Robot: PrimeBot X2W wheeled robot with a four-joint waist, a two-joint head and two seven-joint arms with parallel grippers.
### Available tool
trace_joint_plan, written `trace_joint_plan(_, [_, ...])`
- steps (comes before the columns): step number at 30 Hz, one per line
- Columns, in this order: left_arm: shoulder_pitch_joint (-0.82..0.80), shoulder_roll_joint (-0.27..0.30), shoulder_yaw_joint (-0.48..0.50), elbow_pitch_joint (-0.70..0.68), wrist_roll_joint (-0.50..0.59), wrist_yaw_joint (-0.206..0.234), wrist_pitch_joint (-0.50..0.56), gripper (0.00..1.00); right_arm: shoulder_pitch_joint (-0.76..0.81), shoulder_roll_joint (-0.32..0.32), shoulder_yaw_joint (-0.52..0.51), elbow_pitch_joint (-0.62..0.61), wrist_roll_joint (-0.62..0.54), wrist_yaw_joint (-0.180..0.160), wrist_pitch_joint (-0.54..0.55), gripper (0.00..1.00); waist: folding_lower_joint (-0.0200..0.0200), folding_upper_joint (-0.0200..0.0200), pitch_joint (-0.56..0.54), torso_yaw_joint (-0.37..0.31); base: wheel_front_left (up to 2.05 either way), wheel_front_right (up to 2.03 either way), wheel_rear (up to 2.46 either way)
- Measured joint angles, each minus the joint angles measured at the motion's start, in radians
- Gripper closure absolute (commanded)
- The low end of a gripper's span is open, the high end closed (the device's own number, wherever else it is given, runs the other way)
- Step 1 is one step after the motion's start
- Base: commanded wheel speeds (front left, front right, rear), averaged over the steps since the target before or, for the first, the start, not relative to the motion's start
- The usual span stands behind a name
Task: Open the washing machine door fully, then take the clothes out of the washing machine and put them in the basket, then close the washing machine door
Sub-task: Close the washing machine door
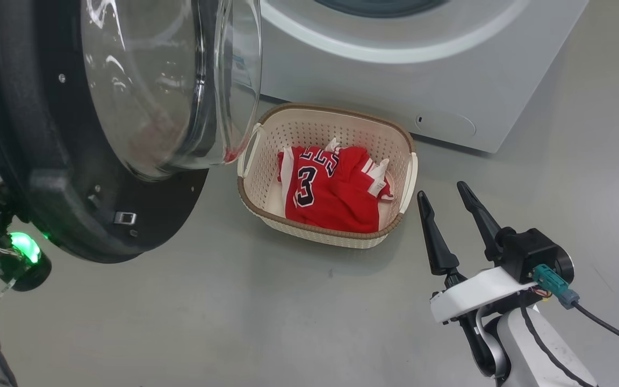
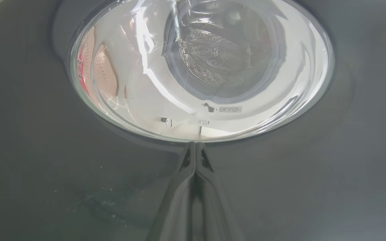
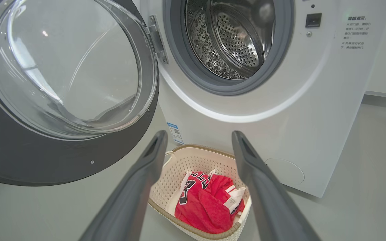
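Clothes [image 1: 336, 188] in basket [image 1: 320, 119]; basket on floor [image 1: 223, 317] before washing machine [image 1: 395, 80], right of door [image 1: 30, 156].

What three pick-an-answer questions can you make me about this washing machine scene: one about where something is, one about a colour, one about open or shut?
1. Where are the red jersey clothes? A) in the drum B) in the cream perforated plastic basket C) on the floor
2. What colour is the wide ring of the big round glass-centred washing machine door? A) black B) yellow C) red
3. How is the right gripper with two long dark fingers? A) shut B) open, empty C) holding the basket
Answers: 1 B, they lie bunched inside the basket; 2 A, the ring looks black; 3 B, its fingers stand apart with nothing between.
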Motion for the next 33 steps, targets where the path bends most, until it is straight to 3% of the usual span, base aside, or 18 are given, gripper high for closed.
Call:
trace_joint_plan(19, [0.090, -0.138, -0.024, -0.163, -0.033, -0.001, 0.083, 1.00, 0.008, 0.008, 0.014, 0.008, 0.016, 0.000, -0.001, 0.00, 0.0000, 0.0000, -0.037, -0.003, 0.00, 0.00, 0.00])
trace_joint_plan(33, [0.169, -0.157, -0.027, -0.282, -0.065, 0.036, 0.093, 1.00, 0.008, 0.014, 0.028, 0.009, 0.030, 0.000, -0.001, 0.00, 0.0000, 0.0000, -0.041, -0.085, 0.00, 0.00, 0.00])
